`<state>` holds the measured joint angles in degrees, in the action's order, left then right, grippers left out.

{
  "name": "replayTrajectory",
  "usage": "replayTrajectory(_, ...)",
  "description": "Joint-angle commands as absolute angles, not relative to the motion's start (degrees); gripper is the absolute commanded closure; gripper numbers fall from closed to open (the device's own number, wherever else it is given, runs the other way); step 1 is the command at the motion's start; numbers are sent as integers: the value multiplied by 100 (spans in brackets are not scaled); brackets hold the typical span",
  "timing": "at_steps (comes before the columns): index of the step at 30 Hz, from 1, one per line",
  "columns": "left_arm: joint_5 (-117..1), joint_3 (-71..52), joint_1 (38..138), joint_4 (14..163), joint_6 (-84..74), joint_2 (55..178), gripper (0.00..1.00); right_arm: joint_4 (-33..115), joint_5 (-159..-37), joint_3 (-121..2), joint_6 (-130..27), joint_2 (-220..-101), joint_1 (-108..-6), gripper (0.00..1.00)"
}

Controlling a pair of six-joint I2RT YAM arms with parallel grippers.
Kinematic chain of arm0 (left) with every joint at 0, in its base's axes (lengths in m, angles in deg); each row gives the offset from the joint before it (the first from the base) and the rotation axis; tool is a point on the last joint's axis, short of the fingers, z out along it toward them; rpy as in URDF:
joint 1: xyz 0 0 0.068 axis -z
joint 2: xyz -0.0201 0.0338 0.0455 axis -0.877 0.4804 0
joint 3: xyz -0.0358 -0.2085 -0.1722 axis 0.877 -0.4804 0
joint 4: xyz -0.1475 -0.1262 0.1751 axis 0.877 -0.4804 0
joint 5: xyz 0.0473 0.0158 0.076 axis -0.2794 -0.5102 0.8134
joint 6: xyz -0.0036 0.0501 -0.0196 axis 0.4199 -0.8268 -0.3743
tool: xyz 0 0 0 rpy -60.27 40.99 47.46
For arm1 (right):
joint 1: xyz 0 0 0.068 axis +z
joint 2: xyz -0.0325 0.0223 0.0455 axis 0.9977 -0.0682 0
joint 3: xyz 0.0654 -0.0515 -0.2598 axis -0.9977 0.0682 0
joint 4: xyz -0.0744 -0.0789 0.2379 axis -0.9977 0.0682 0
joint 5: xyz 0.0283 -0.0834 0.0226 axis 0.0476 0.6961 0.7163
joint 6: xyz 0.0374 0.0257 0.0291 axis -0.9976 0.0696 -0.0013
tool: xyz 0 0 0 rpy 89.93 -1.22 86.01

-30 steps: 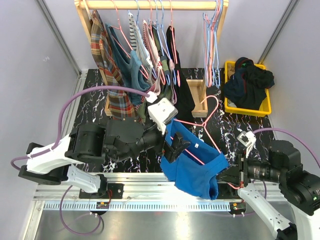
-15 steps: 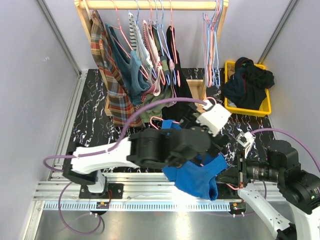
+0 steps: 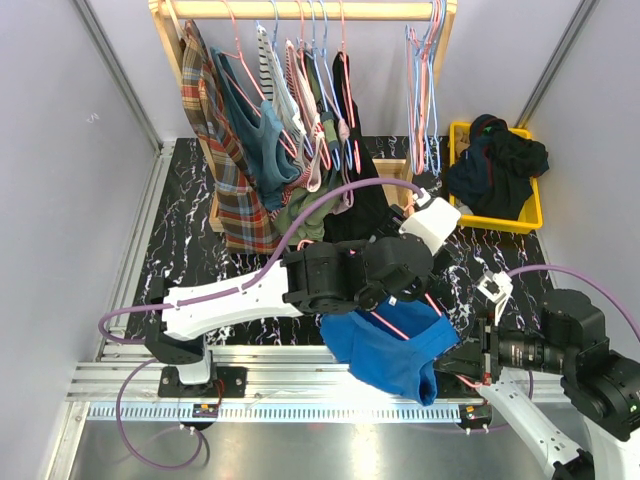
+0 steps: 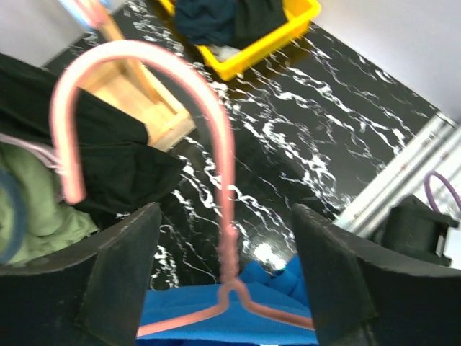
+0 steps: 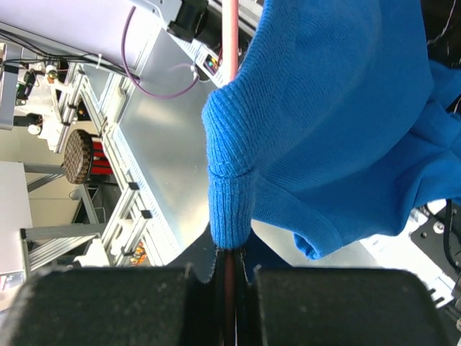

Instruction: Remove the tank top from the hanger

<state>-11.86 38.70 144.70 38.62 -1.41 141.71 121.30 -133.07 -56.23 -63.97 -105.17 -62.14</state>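
The blue tank top (image 3: 385,352) hangs on a pink wire hanger (image 3: 398,326) over the table's front edge. My left gripper (image 3: 404,293) has reached across from the left. In the left wrist view it (image 4: 225,241) is open, its jaws standing on either side of the hanger's neck (image 4: 225,194) without touching it, and the tank top (image 4: 216,326) lies just below. My right gripper (image 3: 462,358) holds the hanger's right end. Seen from the right wrist, it (image 5: 229,272) is shut on the wire, the tank top's ribbed strap (image 5: 230,202) bunched right above the jaws.
A wooden rack (image 3: 300,10) at the back carries several hung garments (image 3: 270,140) and empty hangers (image 3: 425,90). Its wooden foot (image 3: 395,190) stands near the hanger's hook. A yellow bin (image 3: 500,220) with dark clothes sits at the back right. The metal rail (image 3: 300,385) runs along the front.
My left arm has swung right, from the tank top's left edge to over the hanger's neck, and its jaws have narrowed somewhat. The right gripper has kept its hold.
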Motion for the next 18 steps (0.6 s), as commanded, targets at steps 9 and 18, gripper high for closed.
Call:
replayTrajectory(9,-2253,3623,14496,3959,287,14021,87,12264,-13322,-5610,-6527,-10209,-6315,100)
replayTrajectory(18,-1857,3808,14496,3660,322,14268,100,12255,-12596,-5548,-6772,-10050,-6324,96)
